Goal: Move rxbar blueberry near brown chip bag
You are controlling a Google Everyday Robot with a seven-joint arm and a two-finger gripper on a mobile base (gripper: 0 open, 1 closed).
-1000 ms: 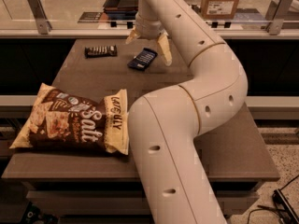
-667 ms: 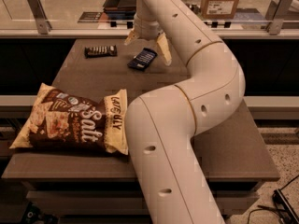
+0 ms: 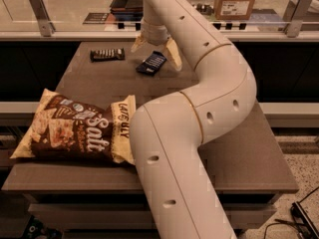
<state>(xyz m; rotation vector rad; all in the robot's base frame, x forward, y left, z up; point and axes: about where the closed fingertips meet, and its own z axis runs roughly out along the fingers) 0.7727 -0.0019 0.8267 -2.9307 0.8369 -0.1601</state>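
The rxbar blueberry [image 3: 151, 62], a small dark-blue bar with white lettering, lies on the far part of the table. My gripper [image 3: 155, 52] hangs right over it with its two fingers spread, one finger [image 3: 173, 53] to the bar's right and the other to its left. The fingers are open and hold nothing. The brown chip bag [image 3: 77, 128], large with "Salt" lettering and cream-yellow ends, lies at the table's front left, well apart from the bar.
A dark brown wrapped bar [image 3: 106, 54] lies at the far left of the brown table [image 3: 249, 153]. My white arm [image 3: 199, 113] crosses the table's middle. A cardboard box [image 3: 235, 0] stands on the counter behind a railing.
My gripper has shifted slightly left over the blue bar. The bar and the chip bag have not moved.
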